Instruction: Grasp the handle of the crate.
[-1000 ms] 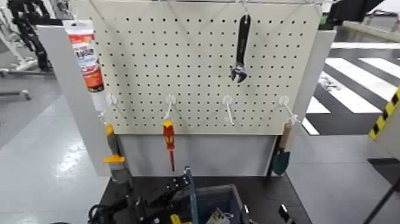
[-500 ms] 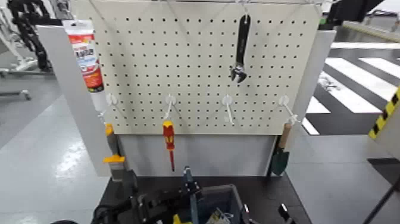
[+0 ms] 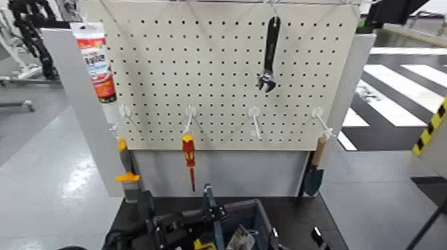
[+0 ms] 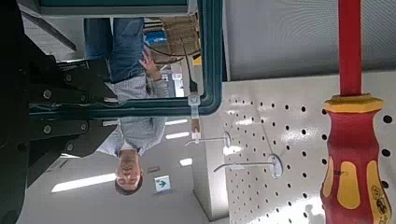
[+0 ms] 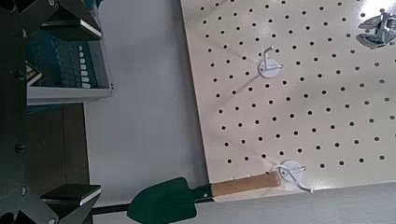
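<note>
The crate [image 3: 247, 221] is a dark blue-grey tool box at the bottom centre of the head view, on a dark table. Its handle [image 3: 211, 211] stands upright at the crate's left part. My left gripper [image 3: 181, 231] reaches it from the left. In the left wrist view the fingers [image 4: 70, 79] lie on both sides of a bar of the handle [image 4: 217, 65], shut on it. My right gripper [image 3: 319, 238] waits low at the right of the crate, open and empty; in its wrist view the gripper [image 5: 33, 107] shows a wide gap.
A pegboard [image 3: 219, 73] stands behind the table with a red-and-yellow screwdriver [image 3: 189, 156], a black wrench [image 3: 269, 53], a sealant tube [image 3: 96, 66] and a green trowel [image 3: 314, 174] at its right post. A person [image 4: 126, 103] shows through the handle.
The left gripper moved right onto the handle. The handle's top shifted slightly left and up, and the crate's far wall rose a little.
</note>
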You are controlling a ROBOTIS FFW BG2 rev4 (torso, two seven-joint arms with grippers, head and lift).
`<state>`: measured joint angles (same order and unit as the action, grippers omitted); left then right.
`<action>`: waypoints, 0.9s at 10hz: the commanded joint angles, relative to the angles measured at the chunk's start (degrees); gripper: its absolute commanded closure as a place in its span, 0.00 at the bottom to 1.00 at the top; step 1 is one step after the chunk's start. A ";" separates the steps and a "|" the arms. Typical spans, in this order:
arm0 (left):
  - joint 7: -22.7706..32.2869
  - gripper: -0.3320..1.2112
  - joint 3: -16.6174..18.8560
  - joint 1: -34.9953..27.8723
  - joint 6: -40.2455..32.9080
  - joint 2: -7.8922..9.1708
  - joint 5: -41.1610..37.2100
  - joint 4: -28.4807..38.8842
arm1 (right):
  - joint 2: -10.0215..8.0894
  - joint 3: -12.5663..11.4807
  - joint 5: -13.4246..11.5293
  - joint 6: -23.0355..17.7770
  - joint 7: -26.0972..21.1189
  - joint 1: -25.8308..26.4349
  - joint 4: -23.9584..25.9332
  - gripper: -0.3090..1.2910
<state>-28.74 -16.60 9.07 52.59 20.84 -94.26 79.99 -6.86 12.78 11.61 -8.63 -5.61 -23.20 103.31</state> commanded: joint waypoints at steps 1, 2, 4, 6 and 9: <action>0.00 0.98 -0.01 -0.19 0.67 -0.01 0.04 0.43 | 0.00 -0.04 0.08 0.11 -0.01 -0.09 0.04 0.28; 0.00 0.98 -0.01 -0.28 1.02 -0.01 -0.04 0.69 | 0.00 -0.04 0.08 0.11 -0.01 -0.09 0.04 0.28; -0.17 0.98 0.07 -0.63 1.29 0.08 -0.13 1.66 | 0.00 -0.12 0.08 0.11 -0.01 -0.18 0.04 0.28; 0.18 0.98 0.07 -1.42 1.20 0.26 -0.92 3.76 | 0.09 -0.12 0.08 0.11 -0.01 -0.27 0.13 0.28; 1.67 0.98 0.07 -3.18 1.46 -0.01 -2.94 7.28 | 0.09 -0.21 -0.01 0.02 -0.01 -0.27 0.13 0.28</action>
<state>-27.12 -16.48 6.24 53.87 20.93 -96.69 86.63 -6.77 12.57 11.60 -8.60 -5.62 -23.47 103.45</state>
